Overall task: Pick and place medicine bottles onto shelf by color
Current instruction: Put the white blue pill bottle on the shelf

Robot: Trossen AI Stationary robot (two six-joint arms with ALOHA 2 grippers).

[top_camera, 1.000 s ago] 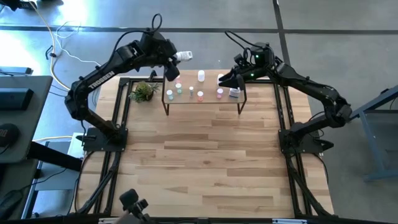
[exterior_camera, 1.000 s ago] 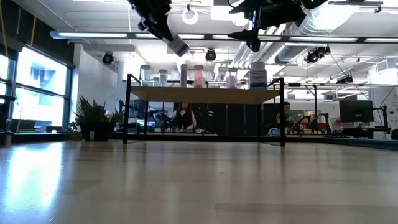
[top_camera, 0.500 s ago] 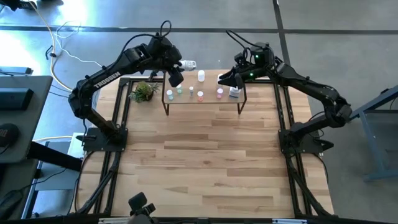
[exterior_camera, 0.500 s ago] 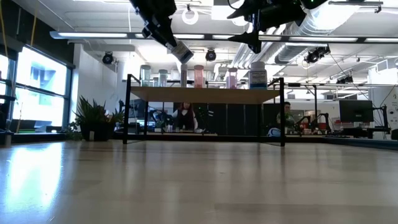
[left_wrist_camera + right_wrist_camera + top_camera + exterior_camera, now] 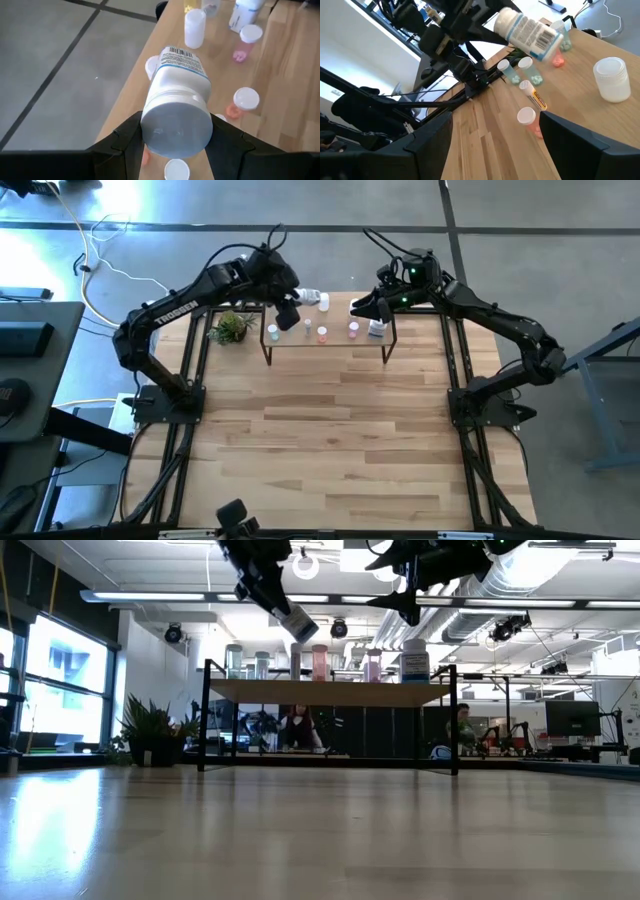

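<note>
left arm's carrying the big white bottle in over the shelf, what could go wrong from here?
1. The white bottle hangs tilted in the left gripper; set down like that, it may topple.
2. Small bottles crowd the shelf below; lowering could knock one off.
3. The right gripper hovers open close by.

Held bottle [image 5: 176,102]: white body, white label with black barcode. Shelf [image 5: 340,341]: light wood, black legs. Small bottles: 2 pink [image 5: 353,330], 1 orange [image 5: 322,334], 2 pale green [image 5: 273,331]. Both arms black.
</note>
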